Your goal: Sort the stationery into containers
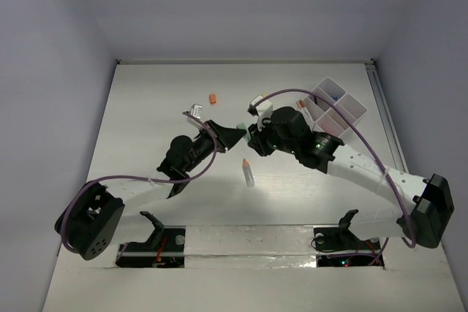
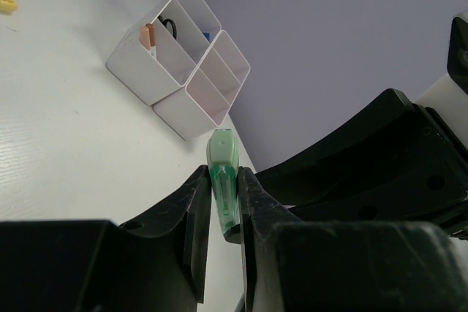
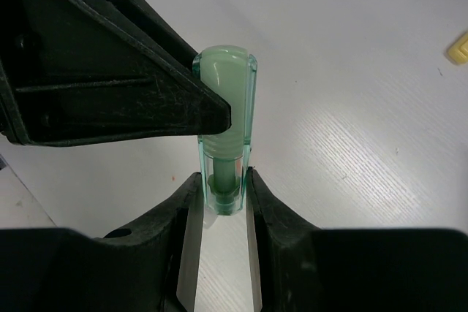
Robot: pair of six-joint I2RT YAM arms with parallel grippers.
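Both arms hold the green tube [image 3: 223,129] above the table. My left gripper [image 2: 223,202] pinches one end and my right gripper [image 3: 221,195] clamps the other, likely a handover, since the white tray [image 1: 356,111] sits on the right arm's side.

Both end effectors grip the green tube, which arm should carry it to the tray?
Right, probably. The right end effector clamps the green tube, and the white tray sits on its side; the left end effector would reach farther.

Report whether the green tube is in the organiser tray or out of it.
Out: the left gripper and right gripper both pinch the green tube, apart from the tray.
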